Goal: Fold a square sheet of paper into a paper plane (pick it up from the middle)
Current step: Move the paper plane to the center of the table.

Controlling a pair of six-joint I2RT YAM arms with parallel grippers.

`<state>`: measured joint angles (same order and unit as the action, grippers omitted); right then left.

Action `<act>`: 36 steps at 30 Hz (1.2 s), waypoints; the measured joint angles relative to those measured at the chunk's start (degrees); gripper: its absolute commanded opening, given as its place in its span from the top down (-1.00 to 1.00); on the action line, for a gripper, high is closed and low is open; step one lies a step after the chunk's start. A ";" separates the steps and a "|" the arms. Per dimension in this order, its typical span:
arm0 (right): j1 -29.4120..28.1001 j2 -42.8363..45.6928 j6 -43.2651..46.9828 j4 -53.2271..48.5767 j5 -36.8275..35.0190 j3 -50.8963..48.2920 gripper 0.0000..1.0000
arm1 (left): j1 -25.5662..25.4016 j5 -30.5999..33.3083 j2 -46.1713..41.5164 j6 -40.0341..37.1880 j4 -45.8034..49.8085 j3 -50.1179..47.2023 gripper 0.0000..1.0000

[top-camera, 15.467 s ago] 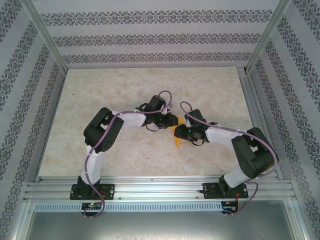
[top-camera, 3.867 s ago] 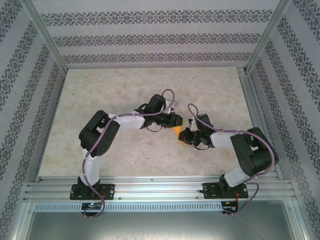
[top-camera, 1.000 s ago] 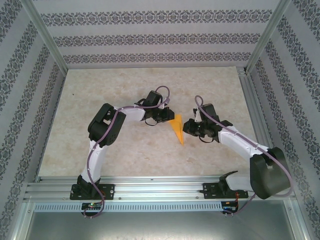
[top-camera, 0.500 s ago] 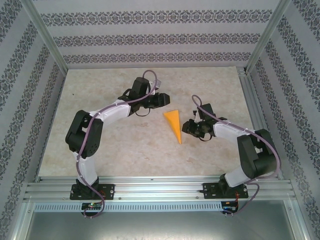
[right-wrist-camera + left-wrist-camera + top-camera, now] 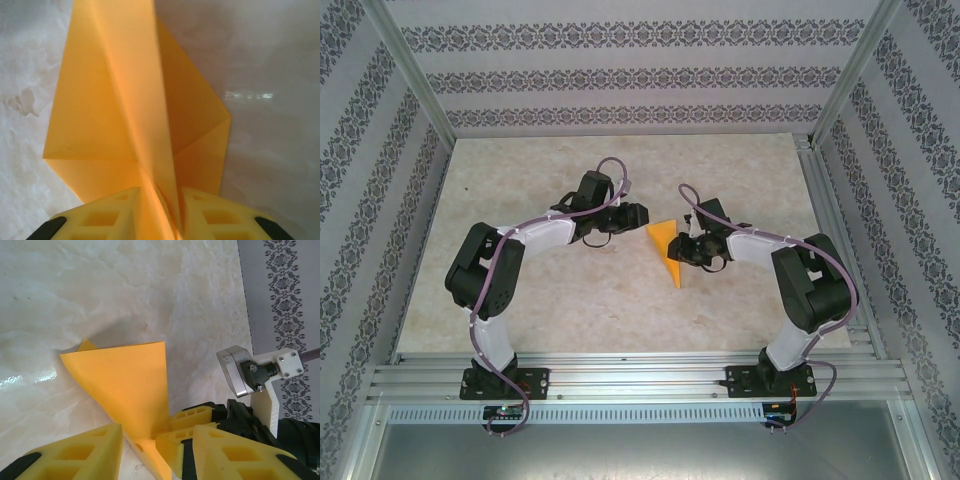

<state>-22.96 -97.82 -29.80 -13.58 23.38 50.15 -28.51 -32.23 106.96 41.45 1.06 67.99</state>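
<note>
Paper plane (image 5: 125, 100): orange-yellow, folded, centre ridge upright, on pale marbled table (image 5: 270, 60). Ridge enters narrow gap of right gripper (image 5: 159, 200), yellow fingers (image 5: 100, 215) flanking; clamping undetermined

We see a pale surface (image 5: 520, 290) with a marbled cream-and-beige pattern, glossy enough to catch a streak of light. Walls (image 5: 620, 75) papered in grey-and-white ornamental bands close it in on three sides. Silver metal posts (image 5: 408, 70) rise at the far corners. A ribbed metal rail (image 5: 640, 378) runs along the near edge, with a perforated strip (image 5: 640, 412) just below it.
</note>
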 measured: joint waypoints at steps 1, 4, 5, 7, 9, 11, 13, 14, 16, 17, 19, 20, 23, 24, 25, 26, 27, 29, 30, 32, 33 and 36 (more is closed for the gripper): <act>-0.68 -0.04 0.46 -0.66 -0.46 0.50 0.59 | 0.00 0.13 0.00 0.00 0.00 0.00 0.15; -2.62 -0.04 1.66 -2.67 -2.10 2.16 0.59 | 0.00 0.31 0.00 0.00 0.09 0.00 0.16; -3.32 -0.07 2.10 -3.52 -2.86 2.73 0.59 | 0.00 0.52 0.00 0.00 0.13 0.00 0.16; -4.94 -0.33 2.95 -5.75 -5.14 4.24 0.58 | 0.00 1.11 0.00 0.00 0.13 -0.02 0.16; -6.51 -1.05 3.58 -8.04 -7.50 5.99 0.57 | 0.02 1.62 -0.02 0.13 0.15 -0.20 0.17; -7.93 -2.05 4.31 -9.92 -9.70 7.56 0.54 | 0.02 2.08 -0.02 0.42 0.13 -0.68 0.18; -9.05 -2.97 4.61 -11.65 -11.61 8.72 0.53 | 0.09 2.49 -0.04 0.59 0.17 -1.14 0.18; -9.60 -3.41 4.74 -12.48 -12.41 9.31 0.60 | 0.24 2.73 -0.04 0.66 0.17 -1.44 0.18; -10.47 -4.35 5.20 -13.90 -14.12 10.36 0.77 | 0.59 3.04 -0.15 0.85 0.31 -1.99 0.18; -10.99 -4.94 5.64 -14.93 -15.41 11.15 0.84 | 0.83 3.26 -0.35 0.92 0.33 -2.43 0.18; -11.89 -5.73 5.53 -16.72 -17.57 12.46 0.91 | 1.29 3.89 -0.87 1.09 0.35 -3.21 0.18; -12.28 -5.97 5.73 -17.77 -18.82 13.18 0.94 | 1.53 4.28 -1.40 1.27 0.39 -3.72 0.18; -13.42 -6.08 6.10 -20.90 -23.15 16.02 0.98 | 2.21 5.33 -2.84 1.70 0.42 -4.94 0.18; -13.70 -6.08 6.27 -21.84 -24.37 16.96 0.98 | 2.36 5.77 -3.19 1.81 0.39 -5.11 0.18; -13.70 -6.08 6.80 -22.97 -25.97 18.05 0.98 | 2.60 6.03 -3.61 1.95 0.39 -5.29 0.19; -13.64 -6.08 7.39 -24.13 -27.61 19.30 0.98 | 2.78 6.40 -3.93 2.12 0.39 -5.49 0.18; -13.31 -6.08 7.96 -25.27 -29.07 20.55 0.97 | 3.02 6.56 -4.20 2.16 0.39 -5.57 0.18; -12.17 -6.08 9.09 -27.26 -31.52 22.95 0.96 | 3.32 6.97 -4.44 2.32 0.39 -5.60 0.18; -11.56 -6.10 9.60 -27.74 -32.46 23.96 0.96 | 3.41 7.10 -4.52 2.36 0.39 -5.64 0.18; -9.73 -7.30 10.60 -29.16 -34.16 26.86 0.94 | 3.69 7.30 -4.72 2.40 0.33 -6.19 0.18; -9.14 -8.28 10.99 -29.38 -34.49 28.13 0.93 | 3.78 7.30 -4.81 2.54 0.33 -6.54 0.18; -7.37 -13.27 11.87 -29.64 -35.41 32.02 0.87 | 4.02 7.30 -4.94 2.60 0.35 -7.61 0.18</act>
<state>-30.33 -111.09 -17.93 -43.22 -12.03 82.17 -24.49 -24.93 102.02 44.05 1.41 60.38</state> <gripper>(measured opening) 0.051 0.409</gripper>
